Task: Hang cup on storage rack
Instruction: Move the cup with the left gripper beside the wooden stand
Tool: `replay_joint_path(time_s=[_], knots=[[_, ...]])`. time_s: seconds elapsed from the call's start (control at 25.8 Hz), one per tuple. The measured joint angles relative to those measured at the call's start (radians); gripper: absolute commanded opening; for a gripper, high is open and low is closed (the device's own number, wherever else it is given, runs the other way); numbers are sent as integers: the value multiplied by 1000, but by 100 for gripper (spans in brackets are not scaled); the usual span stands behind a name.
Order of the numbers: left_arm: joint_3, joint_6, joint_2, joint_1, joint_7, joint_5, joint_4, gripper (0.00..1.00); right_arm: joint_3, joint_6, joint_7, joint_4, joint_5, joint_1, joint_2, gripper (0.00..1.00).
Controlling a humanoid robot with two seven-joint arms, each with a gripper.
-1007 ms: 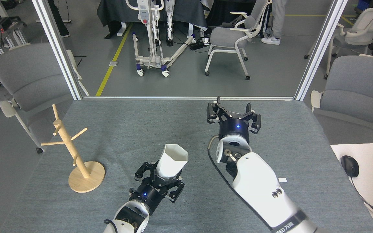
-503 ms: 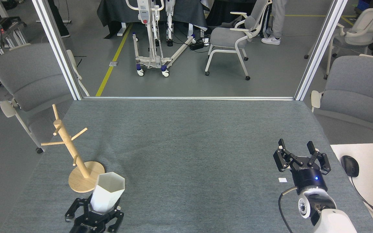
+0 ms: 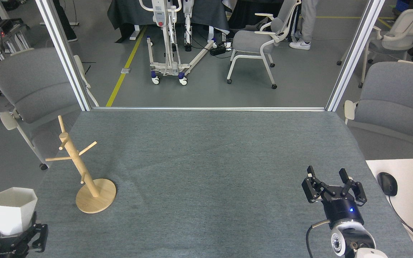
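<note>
White cup [image 3: 14, 210] pinched in left hand [image 3: 11, 239] off table edge; right hand [image 3: 333, 181] spread.

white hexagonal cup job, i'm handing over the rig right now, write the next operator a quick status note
Left gripper: shut on the matte white hexagonal cup, held upright at the table's near left corner.
Right gripper: open, empty, near right over the grey felt table.
Light wooden storage rack: upright on the left, all pegs bare.
Done: cup grasped and lifted.
Left: bring the cup to the rack, hook it on a peg, release.
</note>
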Motion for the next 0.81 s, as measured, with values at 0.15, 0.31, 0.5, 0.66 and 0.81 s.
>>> replay_joint_path(time_s=[0.15,0.31,0.5,0.66,0.81], knots=[[20,8,25,-124,-41,-7,77,0,-3,0,2,3,2,0,12,99],[23,41,36,-199,-53,-41,119,0,-2,4,-5,15,3,0,28,99],[22,59,25,-260,-55,-142,124,0,-2,6,-11,21,3,-5,34,99],[10,63,-1,-289,-56,-194,114,0,-3,7,2,22,3,-9,33,99],[-33,75,-22,-296,-56,-222,103,0,-3,7,6,22,3,-11,33,99]])
